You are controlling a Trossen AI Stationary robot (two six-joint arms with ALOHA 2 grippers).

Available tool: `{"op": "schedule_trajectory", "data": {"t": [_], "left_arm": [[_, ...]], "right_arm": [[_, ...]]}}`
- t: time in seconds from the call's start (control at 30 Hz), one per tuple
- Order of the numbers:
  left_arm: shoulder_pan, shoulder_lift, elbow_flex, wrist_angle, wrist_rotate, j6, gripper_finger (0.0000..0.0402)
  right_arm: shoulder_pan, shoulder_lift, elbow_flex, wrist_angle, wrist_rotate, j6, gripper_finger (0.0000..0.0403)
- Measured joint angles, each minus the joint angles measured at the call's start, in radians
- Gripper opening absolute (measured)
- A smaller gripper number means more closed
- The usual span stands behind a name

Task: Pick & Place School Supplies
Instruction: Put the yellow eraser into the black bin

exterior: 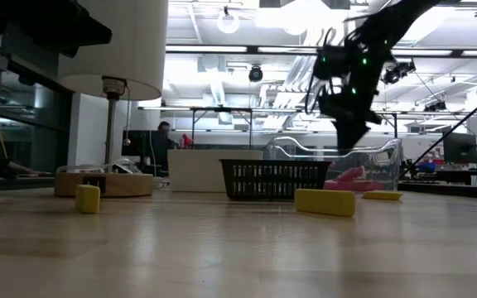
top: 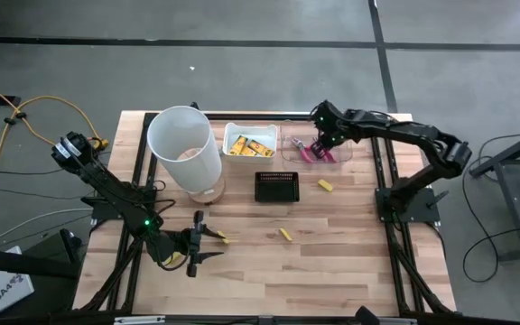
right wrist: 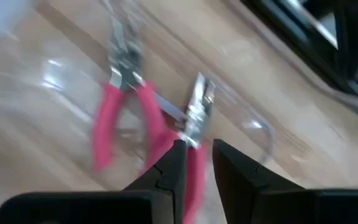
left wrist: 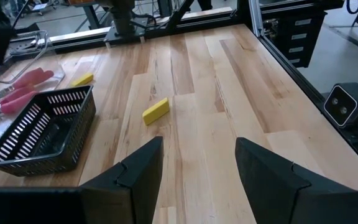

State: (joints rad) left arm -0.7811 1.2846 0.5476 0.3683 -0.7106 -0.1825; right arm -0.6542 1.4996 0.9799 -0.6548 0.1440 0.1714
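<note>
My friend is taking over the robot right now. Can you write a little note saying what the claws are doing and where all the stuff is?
Right claw: nearly closed, just above the pink-handled tools in the clear tray; not gripping.
Left claw: open, well above the near-left table, holding nothing.
Yellow packets sit in the white box.
Yellow blocks loose on the table.
Black basket: looks empty.
Left: pick up the loose blocks.

Bright overhead ceiling lights (exterior: pixel 305 16) glare; right wrist view motion-blurred
</note>
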Motion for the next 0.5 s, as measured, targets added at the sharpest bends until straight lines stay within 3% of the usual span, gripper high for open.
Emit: {"op": "schedule_trajectory", "data": {"t": [0.13, 0.5], "left_arm": [[0.000, 0.000, 0.000, 0.000, 0.000, 0.000, 0.0193], [0.000, 0.000, 0.000, 0.000, 0.000, 0.000, 0.0193]], "right_arm": [[0.015, -0.040, 0.042, -0.004, -0.074, 0.021, 0.0071], [0.167, -0.087, 0.051, -0.103, -0.097, 0.013, 0.0071]]}}
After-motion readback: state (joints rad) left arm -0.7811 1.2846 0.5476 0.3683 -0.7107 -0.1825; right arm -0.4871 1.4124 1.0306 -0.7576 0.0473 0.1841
